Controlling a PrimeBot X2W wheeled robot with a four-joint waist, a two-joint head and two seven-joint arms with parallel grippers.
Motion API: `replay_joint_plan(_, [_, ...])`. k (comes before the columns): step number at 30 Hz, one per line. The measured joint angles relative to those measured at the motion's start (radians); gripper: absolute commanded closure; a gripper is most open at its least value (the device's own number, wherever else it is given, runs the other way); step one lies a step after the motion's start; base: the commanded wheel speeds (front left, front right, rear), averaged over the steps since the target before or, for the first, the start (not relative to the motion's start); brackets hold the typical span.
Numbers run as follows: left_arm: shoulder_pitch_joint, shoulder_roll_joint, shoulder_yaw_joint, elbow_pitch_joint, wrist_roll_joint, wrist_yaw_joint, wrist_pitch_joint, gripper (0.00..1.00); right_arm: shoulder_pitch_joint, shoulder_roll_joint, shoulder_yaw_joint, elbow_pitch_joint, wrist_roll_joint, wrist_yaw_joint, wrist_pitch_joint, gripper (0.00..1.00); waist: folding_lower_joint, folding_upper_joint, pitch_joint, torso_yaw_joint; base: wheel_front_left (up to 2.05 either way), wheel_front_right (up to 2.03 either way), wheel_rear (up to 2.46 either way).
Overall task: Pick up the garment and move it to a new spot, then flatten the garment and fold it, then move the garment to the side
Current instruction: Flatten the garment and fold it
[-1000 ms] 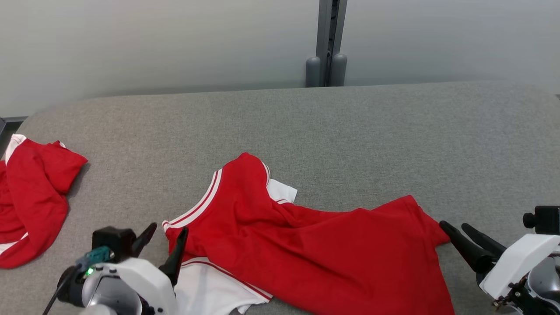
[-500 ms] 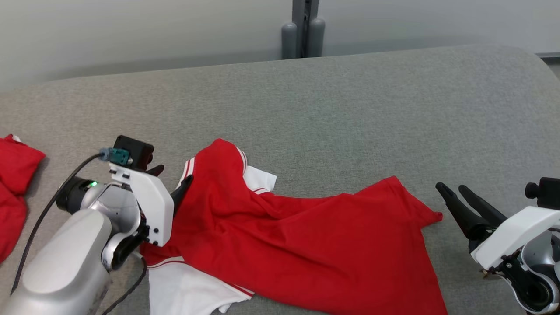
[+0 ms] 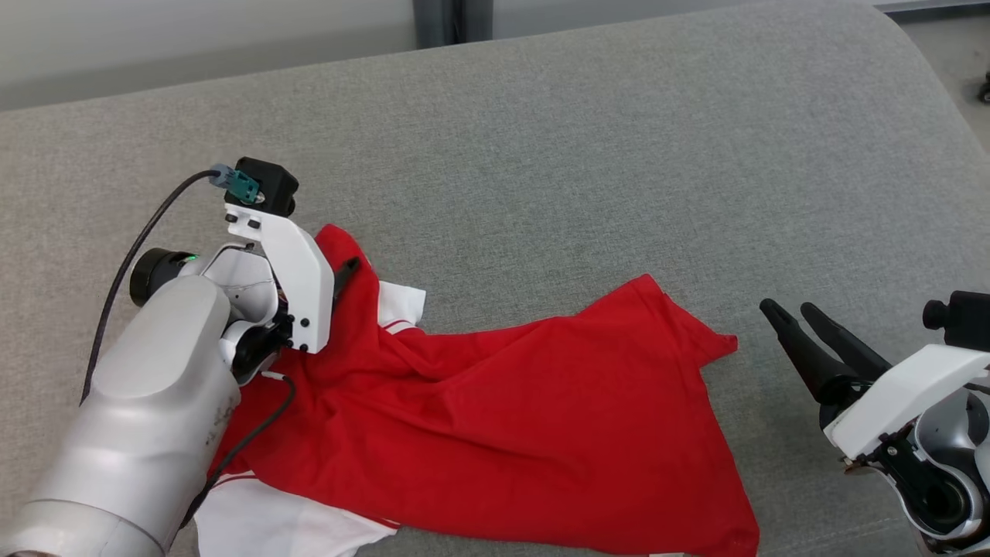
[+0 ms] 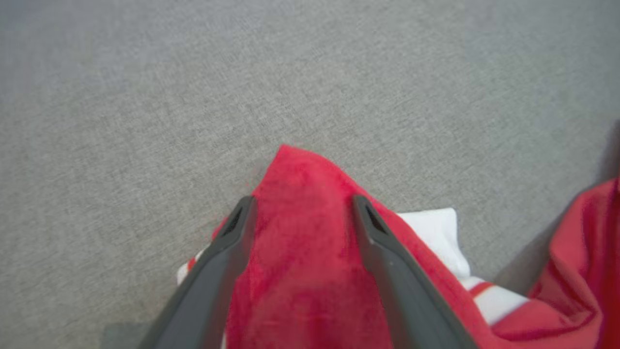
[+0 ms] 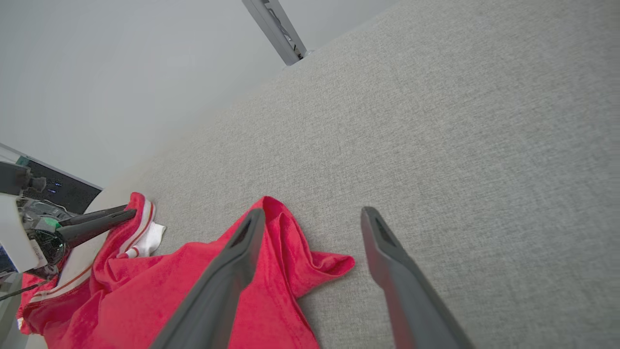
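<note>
Left wrist view first: left gripper (image 4: 302, 203) spread wide, two dark fingers (image 4: 225, 257) straddling the red peak of the garment (image 3: 503, 410), cloth lying between them unpinched, nothing gripped; actual contact with the fabric hard to tell. Same for the right gripper (image 5: 314, 213): fully apart and empty, poised over the grey upholstered surface (image 3: 619, 155) near the garment's right-hand corner, clear of it in the head view. Counted: two grippers, two fingers on each, one red garment with white striped trim, two black cables (image 3: 124, 263) trailing from the left wrist. Garment crumpled across the near middle of the surface, white panel (image 3: 263, 526) poking out at its lower left. Against a second ago: head camera swung and dipped, whole scene shifted with it; left arm reached forward from the near collar edge up to the peak; right gripper posed much as before; garment in the same rumpled shape.
</note>
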Motion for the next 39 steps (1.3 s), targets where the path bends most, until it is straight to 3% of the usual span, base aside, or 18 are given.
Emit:
replay_joint_plan(6, [-0.043,-0.023,-0.041,0.135,-0.002,-0.004,0.027,0.02,-0.004,0.016,-0.004,-0.001,-0.007,0.0,0.0,0.0,0.0,0.0,0.021,-0.023,0.0,0.0,0.0])
replay_joint_plan(7, [-0.051,-0.027,-0.045,0.15,-0.002,-0.005,0.026,0.24,-0.003,0.018,-0.004,-0.001,-0.008,0.0,0.0,0.0,0.0,0.0,0.023,-0.024,0.0,0.0,0.0])
replay_joint_plan(8, [-0.057,-0.03,-0.05,0.16,0.0,-0.007,0.016,0.87,-0.002,0.019,-0.004,-0.001,-0.01,0.0,0.0,0.0,0.0,0.0,0.024,-0.024,0.0,0.0,0.0])
replay_joint_plan(9, [-0.06,-0.033,-0.052,0.17,0.005,-0.007,-0.005,1.0,-0.001,0.021,-0.006,-0.001,-0.013,0.0,0.0,0.0,0.0,0.0,0.025,-0.023,0.0,0.0,0.0])
replay_joint_plan(16, [-0.099,-0.047,-0.038,0.215,-0.001,-0.006,-0.131,1.0,0.003,0.029,-0.015,0.006,-0.023,0.0,-0.003,0.0,0.0,0.0,0.019,-0.004,0.0,0.0,0.0])
replay_joint_plan(26, [-0.191,-0.021,0.081,0.31,-0.057,0.115,-0.366,1.0,-0.007,0.031,-0.013,-0.001,-0.034,0.0,0.004,0.0,0.0,0.0,0.041,0.004,0.0,0.0,0.0])
replay_joint_plan(37, [-0.256,0.032,0.121,0.395,-0.066,0.123,-0.554,1.0,-0.04,0.027,-0.01,-0.007,-0.043,0.0,0.01,0.0,0.0,0.0,0.082,-0.046,0.0,0.0,0.0])
replay_joint_plan(38, [-0.258,0.032,0.119,0.401,-0.067,0.119,-0.545,0.78,-0.04,0.026,-0.011,-0.007,-0.044,0.0,0.01,0.0,0.0,0.0,0.082,-0.048,0.0,0.0,0.0])
replay_joint_plan(39, [-0.257,0.03,0.116,0.408,-0.067,0.114,-0.534,0.0,-0.04,0.026,-0.012,-0.007,-0.045,0.0,0.01,0.0,0.0,0.0,0.08,-0.049,0.0,0.0,0.0])
